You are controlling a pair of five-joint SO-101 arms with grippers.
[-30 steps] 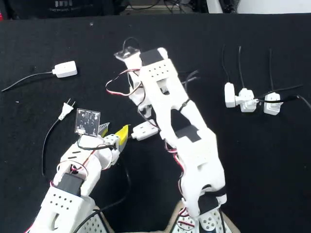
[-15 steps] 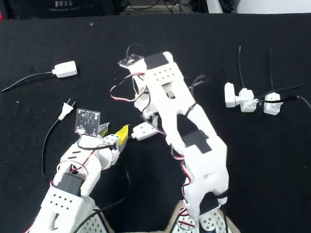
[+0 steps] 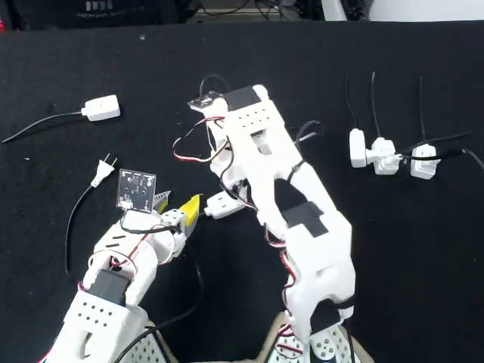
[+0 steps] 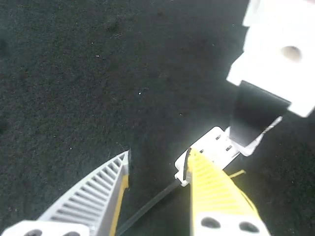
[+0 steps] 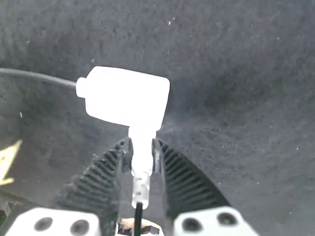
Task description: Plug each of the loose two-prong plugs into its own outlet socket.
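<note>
My right gripper point(image 5: 142, 146) is clamped on a white plug point(image 5: 141, 164). The plug's long axis runs along the fingers, with its nose at the edge of a white socket point(image 5: 125, 96) and its prongs hidden. From above, that socket point(image 3: 221, 205) is partly covered by the right arm. My left gripper point(image 4: 159, 153) is open and holds nothing, with its yellow finger point(image 4: 216, 196) just beside the socket. A loose plug point(image 3: 102, 171) lies well apart from the socket.

There are two white plastic robot arms, the left arm point(image 3: 125, 265) and the right arm point(image 3: 261, 125). I count five white box-shaped plastic socket blocks on black cables: a single block point(image 3: 100, 108) at the far left, a middle block point(image 3: 223, 204), and three close together at the right, the first block point(image 3: 358, 147), the second block point(image 3: 386, 156) and the third block point(image 3: 424, 161). There are two plugs away from the blocks at the right: one loose white two-prong plug point(image 3: 103, 171) and one narrow white plug point(image 5: 141, 157).
</note>
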